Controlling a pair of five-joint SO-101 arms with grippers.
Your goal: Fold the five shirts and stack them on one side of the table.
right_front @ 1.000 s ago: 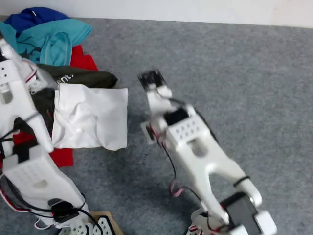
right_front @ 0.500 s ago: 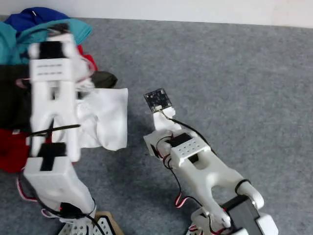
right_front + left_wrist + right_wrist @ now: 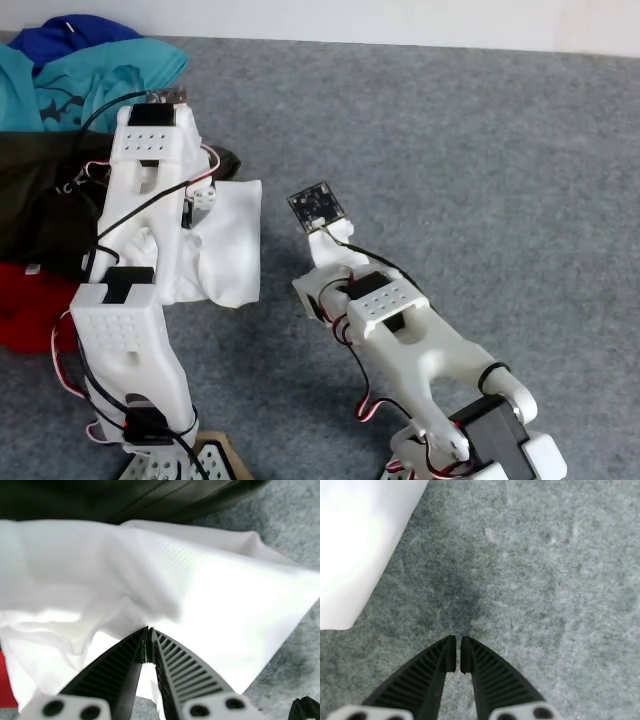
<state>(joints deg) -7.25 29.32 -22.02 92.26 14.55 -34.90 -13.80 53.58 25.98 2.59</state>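
Hiding under the arm: in the high view we see the left arm (image 3: 140,230) lying across the white shirt (image 3: 228,235). It covers the shirt's left part and the seam where it meets the dark shirt (image 3: 45,200).
Cut off: the dark shirt, the red shirt (image 3: 28,300) and the teal shirt (image 3: 95,75) all run out past the picture's left edge. The blue shirt (image 3: 70,30) is tucked behind the teal one, so we see just its top bulge.
Left hand: the left hand (image 3: 148,632) has its fingers pressed together, tips right at the white cloth. We cannot tell whether a fold is caught between them.
Right hand: the right hand (image 3: 454,655) has its fingers pressed together with a hairline slit, pinching nothing. It is over bare grey bench (image 3: 530,570), just beside the white shirt's edge.
White shirt: it lies flattened and roughly rectangular on the left half of the bench, touching the dark shirt at its far edge.
Other shirts: they sit bunched in a loose heap at the far left corner, teal over blue, dark below them, red nearest.
Writing: the dark shirt has pale print now hidden behind the left arm. The teal shirt carries a dark graphic whose shape we cannot make out.
Right arm: the right arm (image 3: 400,320) has a small dark circuit board (image 3: 317,207) at its wrist. Its markings are too fine to read.
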